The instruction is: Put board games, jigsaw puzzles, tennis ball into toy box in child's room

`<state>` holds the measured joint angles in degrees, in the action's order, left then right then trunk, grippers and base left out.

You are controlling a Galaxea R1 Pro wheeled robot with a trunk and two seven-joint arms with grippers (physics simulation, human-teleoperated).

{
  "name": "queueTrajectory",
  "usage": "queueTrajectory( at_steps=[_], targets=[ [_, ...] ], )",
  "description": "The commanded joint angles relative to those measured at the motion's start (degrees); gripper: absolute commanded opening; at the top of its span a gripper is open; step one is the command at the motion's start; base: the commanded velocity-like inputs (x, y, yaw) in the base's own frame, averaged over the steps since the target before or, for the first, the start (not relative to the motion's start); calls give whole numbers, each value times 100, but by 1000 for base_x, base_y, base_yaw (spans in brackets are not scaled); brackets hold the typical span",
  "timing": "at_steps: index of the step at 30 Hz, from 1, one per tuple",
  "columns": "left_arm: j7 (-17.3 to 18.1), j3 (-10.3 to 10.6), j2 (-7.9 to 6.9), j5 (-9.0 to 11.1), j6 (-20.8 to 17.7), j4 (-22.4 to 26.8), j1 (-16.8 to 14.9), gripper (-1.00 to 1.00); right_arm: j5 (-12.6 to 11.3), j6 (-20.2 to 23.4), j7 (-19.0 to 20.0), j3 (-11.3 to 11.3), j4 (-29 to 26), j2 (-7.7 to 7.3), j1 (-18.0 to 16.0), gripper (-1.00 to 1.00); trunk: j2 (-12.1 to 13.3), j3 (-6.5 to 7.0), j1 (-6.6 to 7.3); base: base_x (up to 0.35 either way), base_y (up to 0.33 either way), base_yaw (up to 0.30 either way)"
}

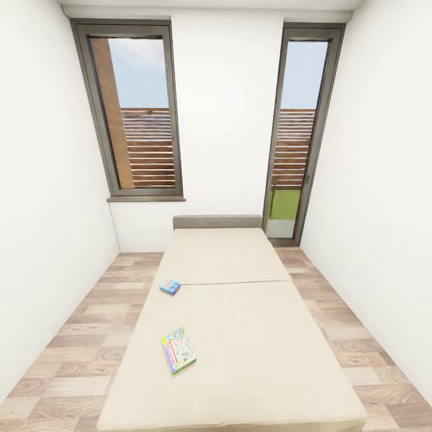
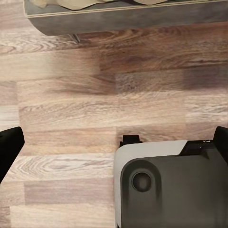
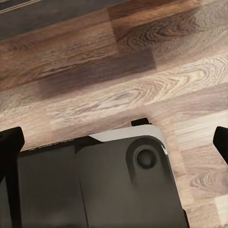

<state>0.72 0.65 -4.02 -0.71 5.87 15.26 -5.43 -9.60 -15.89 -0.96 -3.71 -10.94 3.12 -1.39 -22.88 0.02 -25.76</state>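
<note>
A narrow white-walled room is seen from the foot of the bed point(image 1: 240, 324), which takes up most of the wood-plank floor point(image 1: 78, 336) and runs away to a dark grey headboard point(image 1: 217, 221) under the far wall. Two tall grey-framed windows point(image 1: 135, 114) are set in that wall, with slatted railings visible outside.

On the beige cover, two board games lie flat and well apart along the left side: the pale green multicoloured box point(image 1: 178, 350) near, turned slightly askew, and the small blue box point(image 1: 170, 286) farther off, close to the left edge by the seam in the cover. Their position at that edge suggests they are most easily reached from the left side of the bed.

In both wrist views the floor and the robot's own grey base point(image 2: 171, 185) are looked down upon, so the arms are judged to hang lowered for travel. The left gripper point(image 2: 114, 147) and the right gripper point(image 3: 114, 142) are each seen with dark fingertips spread wide apart, nothing held between them.
</note>
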Motion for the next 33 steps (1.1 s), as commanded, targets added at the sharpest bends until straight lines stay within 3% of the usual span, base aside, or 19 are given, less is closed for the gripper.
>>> queueTrajectory(
  at_steps=[1, 14, 19, 24, 33],
  targets=[
    [7, 6, -2, -8, 20, -6, -2, 100, -10, -19, 8, -35, 4, 4, -2, 100, -4, -2, -2, 4, 1, 0],
    [7, 6, -2, -8, 20, -6, -2, 100, -4, -44, 51, -31, -73, -3, 38, 100, -4, -2, -2, 1, 0, 0],
    [7, 6, -2, -8, 20, -6, -2, 100, 0, -201, 111, -27, -368, -9, 44, 100, -4, -2, -2, 0, 0, 0],
    [7, 6, -2, -8, 20, -6, -2, 100, -4, -391, 210, -25, -1090, -15, 284, 100, -4, -2, -2, 0, 0, 0],
    [7, 9, -2, -6, 20, -6, -2, 100, -28, 93, 297, -33, -3427, -71, 1515, 100, -4, -2, -2, 0, 0, 0]
  ],
)
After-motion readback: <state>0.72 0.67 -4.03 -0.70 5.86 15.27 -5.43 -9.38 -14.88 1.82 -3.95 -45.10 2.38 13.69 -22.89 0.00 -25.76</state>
